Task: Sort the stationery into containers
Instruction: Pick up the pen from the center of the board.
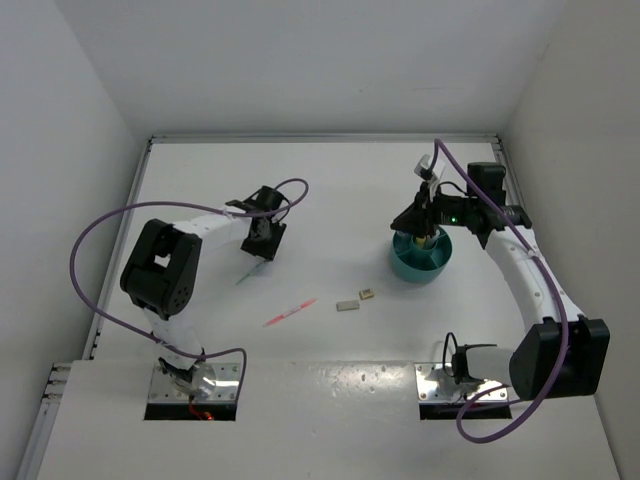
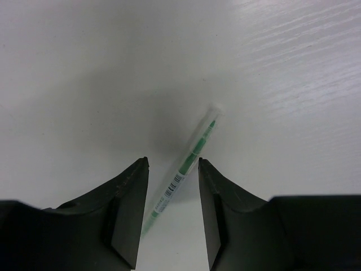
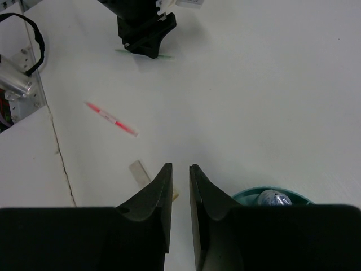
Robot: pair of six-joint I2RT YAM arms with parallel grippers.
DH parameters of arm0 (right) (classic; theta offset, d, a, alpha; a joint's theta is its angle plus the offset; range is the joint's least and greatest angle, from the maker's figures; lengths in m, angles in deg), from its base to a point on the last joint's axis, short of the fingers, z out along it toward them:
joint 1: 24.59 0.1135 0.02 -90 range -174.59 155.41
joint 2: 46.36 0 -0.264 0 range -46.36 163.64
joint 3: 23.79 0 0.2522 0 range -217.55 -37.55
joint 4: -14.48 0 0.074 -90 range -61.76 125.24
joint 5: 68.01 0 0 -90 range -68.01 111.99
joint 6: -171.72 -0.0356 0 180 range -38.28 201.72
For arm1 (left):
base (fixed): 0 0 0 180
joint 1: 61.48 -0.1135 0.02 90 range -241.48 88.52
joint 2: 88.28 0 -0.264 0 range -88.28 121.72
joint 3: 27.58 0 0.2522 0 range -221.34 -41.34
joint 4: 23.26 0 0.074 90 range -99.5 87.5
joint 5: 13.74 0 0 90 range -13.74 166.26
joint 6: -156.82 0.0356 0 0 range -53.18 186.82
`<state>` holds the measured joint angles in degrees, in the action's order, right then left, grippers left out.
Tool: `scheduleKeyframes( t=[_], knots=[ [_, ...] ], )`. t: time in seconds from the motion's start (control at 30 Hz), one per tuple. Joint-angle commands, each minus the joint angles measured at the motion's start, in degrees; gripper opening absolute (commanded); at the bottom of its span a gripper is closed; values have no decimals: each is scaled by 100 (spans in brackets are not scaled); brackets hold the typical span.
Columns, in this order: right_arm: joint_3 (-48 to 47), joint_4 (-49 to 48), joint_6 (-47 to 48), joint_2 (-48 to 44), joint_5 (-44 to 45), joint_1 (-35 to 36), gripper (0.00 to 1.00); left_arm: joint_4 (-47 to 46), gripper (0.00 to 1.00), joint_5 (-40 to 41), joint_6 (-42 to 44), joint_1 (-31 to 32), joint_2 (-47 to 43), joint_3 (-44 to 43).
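Note:
A thin green pen (image 2: 192, 152) lies on the white table between the fingers of my open left gripper (image 2: 173, 164), which is low over it; I cannot tell if the fingers touch it. In the top view the left gripper (image 1: 263, 238) sits over the pen (image 1: 248, 271). My right gripper (image 3: 180, 167) is slightly open and empty, hovering above the teal cup (image 1: 420, 262). The cup's rim (image 3: 248, 196) shows a blue-white marker (image 3: 274, 198) inside. A pink pen (image 1: 290, 312) and two small blocks (image 1: 347, 305) (image 1: 367, 294) lie mid-table.
White walls enclose the table at the back and on both sides. In the right wrist view the pink pen (image 3: 111, 118) and a tan block (image 3: 139, 172) lie ahead, and the left gripper (image 3: 144, 39) is farther off. A seam runs along the table's near edge.

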<state>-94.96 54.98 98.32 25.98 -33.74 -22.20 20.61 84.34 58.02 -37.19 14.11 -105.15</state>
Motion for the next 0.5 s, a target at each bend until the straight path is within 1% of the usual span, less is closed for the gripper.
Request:
scheduleKeyframes(
  t=[0.0,0.17,0.37,0.4,0.47],
  knots=[
    [-7,-99,186,-123,-228,24,18,-40,46,-148,71,14,27,-176],
    [-7,-99,186,-123,-228,24,18,-40,45,-148,124,14,202,-176],
    [45,-99,186,-123,-228,24,20,12,37,-228,124,14,378,-176],
    [45,-99,186,-123,-228,24,20,13,37,-228,124,14,378,-176],
    [45,-99,186,-123,-228,24,20,13,33,-280,124,14,439,-176]
  ],
)
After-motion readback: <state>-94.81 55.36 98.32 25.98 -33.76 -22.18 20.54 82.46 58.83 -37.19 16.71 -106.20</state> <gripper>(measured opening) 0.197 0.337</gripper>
